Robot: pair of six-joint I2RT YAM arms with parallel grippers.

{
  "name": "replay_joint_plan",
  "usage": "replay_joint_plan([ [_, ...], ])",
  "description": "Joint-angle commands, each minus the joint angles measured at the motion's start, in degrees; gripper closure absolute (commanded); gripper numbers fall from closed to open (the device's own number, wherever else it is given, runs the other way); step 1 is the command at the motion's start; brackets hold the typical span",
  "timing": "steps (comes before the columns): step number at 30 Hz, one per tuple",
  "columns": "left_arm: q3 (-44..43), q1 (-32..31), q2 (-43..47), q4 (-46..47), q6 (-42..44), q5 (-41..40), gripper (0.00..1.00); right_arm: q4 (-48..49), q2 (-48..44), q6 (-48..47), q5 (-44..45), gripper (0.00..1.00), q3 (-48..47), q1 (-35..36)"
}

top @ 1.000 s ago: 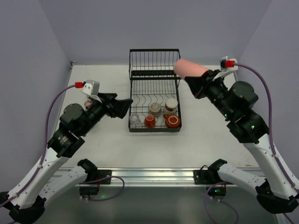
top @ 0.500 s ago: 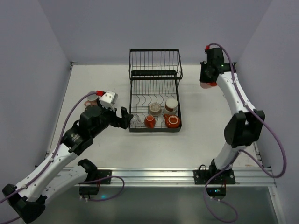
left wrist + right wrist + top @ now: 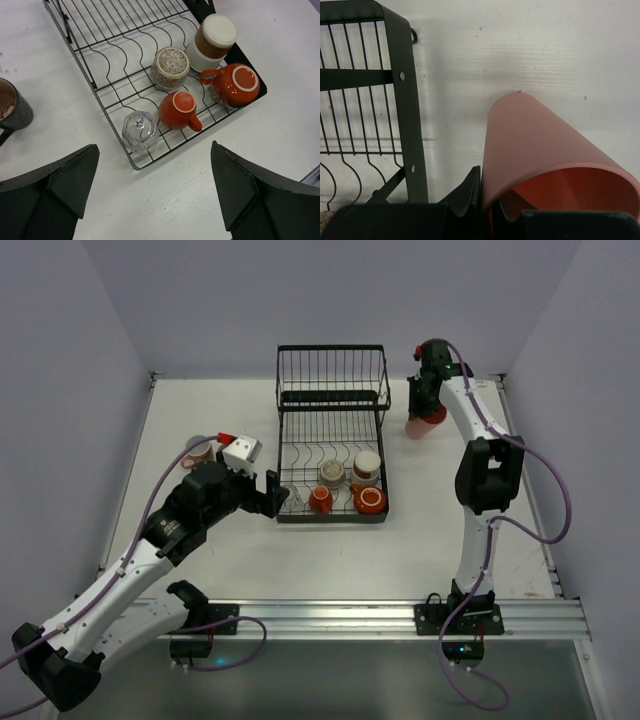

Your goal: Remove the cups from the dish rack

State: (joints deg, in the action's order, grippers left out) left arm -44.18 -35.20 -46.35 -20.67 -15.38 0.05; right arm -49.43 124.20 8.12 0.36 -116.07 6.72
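The black wire dish rack [image 3: 331, 390] stands mid-table. Its lower tray holds a clear glass [image 3: 140, 131], an orange-red cup [image 3: 179, 109], an orange-red mug [image 3: 236, 85], a speckled beige cup [image 3: 170, 67] and a brown-and-white cup [image 3: 212, 39], all upside down. My left gripper [image 3: 277, 492] is open and empty, above the table by the tray's front-left corner, nearest the glass. My right gripper [image 3: 422, 412] is shut on the rim of the tall pink tumbler [image 3: 545, 145], one finger inside, just right of the rack's rear basket [image 3: 402, 100] and close over the table.
A dark mug [image 3: 12, 107] stands on the table left of the rack, also in the top view [image 3: 201, 452], with something pink at its front. Grey walls close in the table on three sides.
My right arm has swung the pink tumbler from high beside the rack down toward the table at the rack's right rear. My left gripper has come down by the tray's front-left corner.
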Motion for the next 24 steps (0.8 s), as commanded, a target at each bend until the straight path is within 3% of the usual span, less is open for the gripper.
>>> replay_joint_plan([
  [1,0.06,0.83,-0.50,0.19,1.40,2.49,0.00,-8.13,1.91,-5.04,-2.47,0.95,-3.72,-0.13],
  [8,0.06,1.54,-1.46,0.19,1.40,2.85,0.00,-9.28,2.98,-5.04,0.51,0.92,-3.81,0.04],
  [13,-0.03,1.98,-2.25,0.10,1.40,2.76,0.00,-7.62,3.24,-3.99,0.52,0.58,-4.87,0.57],
  [17,-0.29,2.33,-3.48,0.10,1.31,2.84,0.00,-5.86,0.70,-2.85,0.08,0.44,-5.13,1.19],
  [24,-1.34,2.33,-7.00,-0.34,0.35,3.20,0.00,-1.64,-9.65,-0.74,-0.01,0.32,0.12,1.19],
])
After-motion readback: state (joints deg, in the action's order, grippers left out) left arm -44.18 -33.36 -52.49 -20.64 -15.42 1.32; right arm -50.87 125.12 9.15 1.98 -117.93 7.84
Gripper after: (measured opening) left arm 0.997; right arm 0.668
